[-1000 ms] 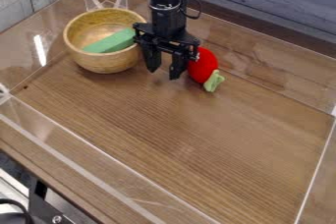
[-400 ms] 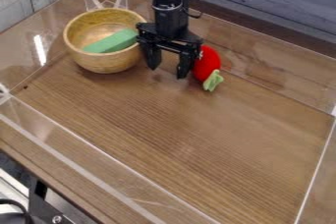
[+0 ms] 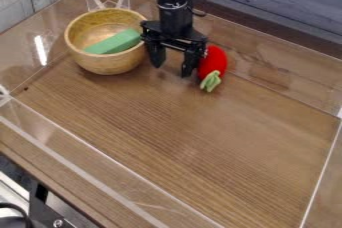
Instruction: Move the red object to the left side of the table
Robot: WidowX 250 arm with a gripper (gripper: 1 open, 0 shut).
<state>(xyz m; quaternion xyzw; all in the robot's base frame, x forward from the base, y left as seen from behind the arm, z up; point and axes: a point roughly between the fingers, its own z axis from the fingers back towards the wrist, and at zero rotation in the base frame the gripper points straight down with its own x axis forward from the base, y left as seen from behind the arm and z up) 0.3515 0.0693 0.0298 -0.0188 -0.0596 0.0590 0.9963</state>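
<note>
The red object (image 3: 213, 62) lies on the brown table (image 3: 201, 147) right of the bowl, its light-green leafy end toward the front. My gripper (image 3: 174, 62) points straight down just left of it, low over the tabletop. Its jaws are open and empty. The right finger (image 3: 191, 67) stands against the red object's left side, hiding part of it. The red object is not between the fingers.
A tan wooden bowl (image 3: 80, 57) with a flat green block (image 3: 107, 40) inside stands directly left of the gripper. Low clear acrylic walls (image 3: 54, 142) border the tabletop on all sides.
The red object has shifted slightly and turned, its leafy end now pointing more toward the front. The gripper has stayed almost in place with its jaws open.
</note>
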